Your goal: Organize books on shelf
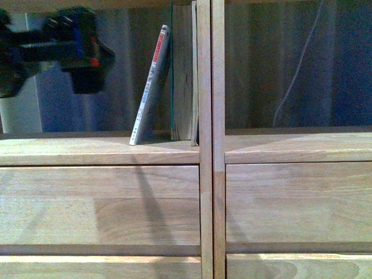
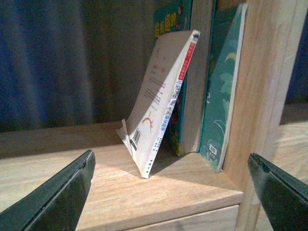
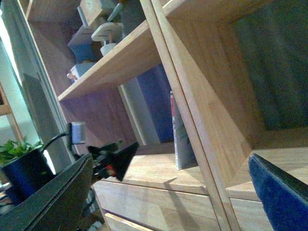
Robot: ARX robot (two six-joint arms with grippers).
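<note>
— What's the biggest thing in front of the robot?

— The shelf (image 1: 145,197), pale jointed wood. Its double vertical divider (image 1: 210,139) runs top to bottom, with open compartments on both sides of it and plain drawer fronts (image 1: 99,203) below.

— And the books?

— All in the compartment left of the divider, pushed up against it. Touching the divider is a thin book with a teal patterned cover (image 2: 222,96), standing nearly upright. Next out from the divider is a thick book (image 2: 197,82) showing its page edges, upright as well. Then the thin paperback (image 2: 163,106): pale cover, dark Chinese characters, red-and-white spine. It is tilted, its top resting against the thick book and its foot out on the shelf board, away from the divider. Its lower corner curls a little.

— Where are the arms?

— The left gripper (image 1: 78,49) hangs blurred in the same compartment, well to the left of the paperback, away from the divider, touching nothing. From its wrist camera the two fingers (image 2: 57,197) stand wide apart with only the shelf board between them.

— The right one?

— The right gripper (image 3: 171,192) sits out in front of the divider; its fingers (image 3: 53,197) are spread wide too, nothing between them. A potted plant (image 3: 21,163) stands off to the side, far from the divider.
</note>
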